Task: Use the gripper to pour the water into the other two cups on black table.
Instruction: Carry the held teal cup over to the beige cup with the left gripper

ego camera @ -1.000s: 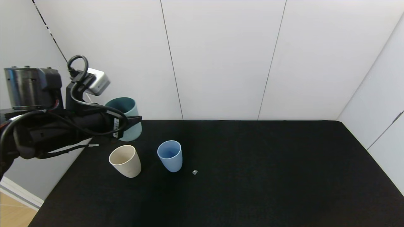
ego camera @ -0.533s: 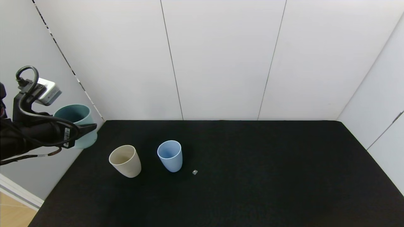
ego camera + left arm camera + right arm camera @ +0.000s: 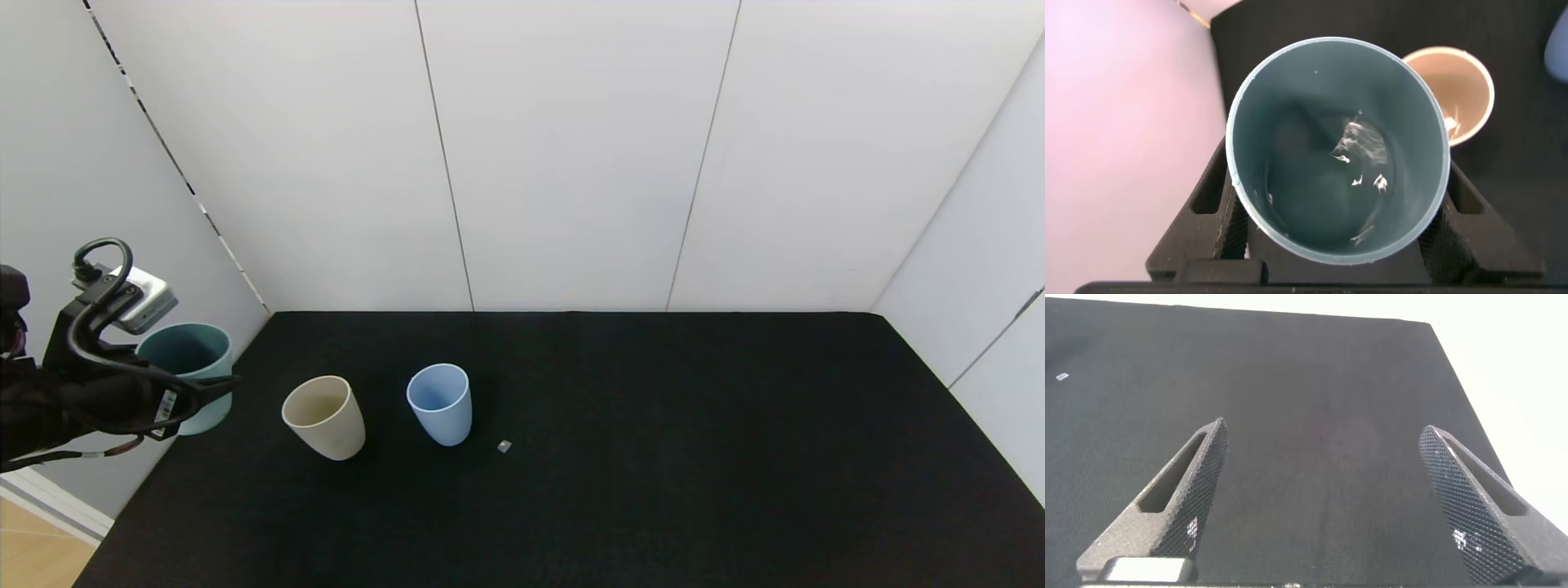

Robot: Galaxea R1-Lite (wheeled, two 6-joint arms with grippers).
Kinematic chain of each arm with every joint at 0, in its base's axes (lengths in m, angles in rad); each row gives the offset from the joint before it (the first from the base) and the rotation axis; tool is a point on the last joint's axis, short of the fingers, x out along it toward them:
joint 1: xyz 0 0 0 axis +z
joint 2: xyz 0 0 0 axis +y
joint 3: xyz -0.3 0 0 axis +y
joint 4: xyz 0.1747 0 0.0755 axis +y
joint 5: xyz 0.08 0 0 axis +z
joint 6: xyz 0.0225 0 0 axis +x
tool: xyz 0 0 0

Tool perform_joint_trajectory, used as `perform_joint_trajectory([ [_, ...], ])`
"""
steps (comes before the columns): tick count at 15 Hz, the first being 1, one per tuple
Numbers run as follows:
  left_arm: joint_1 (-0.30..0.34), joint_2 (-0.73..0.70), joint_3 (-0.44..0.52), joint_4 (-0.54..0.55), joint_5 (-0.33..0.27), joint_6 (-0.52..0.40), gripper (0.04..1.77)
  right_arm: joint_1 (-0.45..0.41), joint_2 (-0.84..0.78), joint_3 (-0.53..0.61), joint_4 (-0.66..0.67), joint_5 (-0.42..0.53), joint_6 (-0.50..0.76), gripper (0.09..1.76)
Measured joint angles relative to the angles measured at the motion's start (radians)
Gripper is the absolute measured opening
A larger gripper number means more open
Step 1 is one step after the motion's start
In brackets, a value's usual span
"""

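My left gripper (image 3: pixel 194 394) is shut on the teal-green tumbler (image 3: pixel 186 374) and holds it about upright at the black table's (image 3: pixel 653 457) left edge, left of the other cups. In the left wrist view, clear water (image 3: pixel 1360 163) glints inside the teal tumbler (image 3: pixel 1290 139), with a finger on each side. The beige cup (image 3: pixel 324 415) and the light blue cup (image 3: pixel 441 403) stand side by side on the table; the beige cup also shows in the left wrist view (image 3: pixel 1458 90). My right gripper (image 3: pixel 1323 429) is open and empty over bare table, out of the head view.
A tiny pale cube-like speck (image 3: pixel 504 446) lies right of the blue cup. White wall panels (image 3: pixel 571 163) close off the back and both sides. The table's right half is bare black cloth.
My left arm has swung left and down with the teal tumbler, from above and behind the beige cup to the table's left edge. The two cups have not moved.
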Motion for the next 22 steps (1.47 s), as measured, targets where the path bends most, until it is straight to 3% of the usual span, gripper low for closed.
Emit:
perform_joint_trajectory([
  [8, -0.006, 0.041, 0.002, 0.016, 0.015, 0.136, 1.15, 0.0, 0.0, 0.0, 0.0, 0.0, 0.0, 1.71],
  [22, -0.123, 0.155, -0.043, 0.002, 0.247, 0.293, 1.15, 0.0, 0.0, 0.0, 0.0, 0.0, 0.0, 1.71],
])
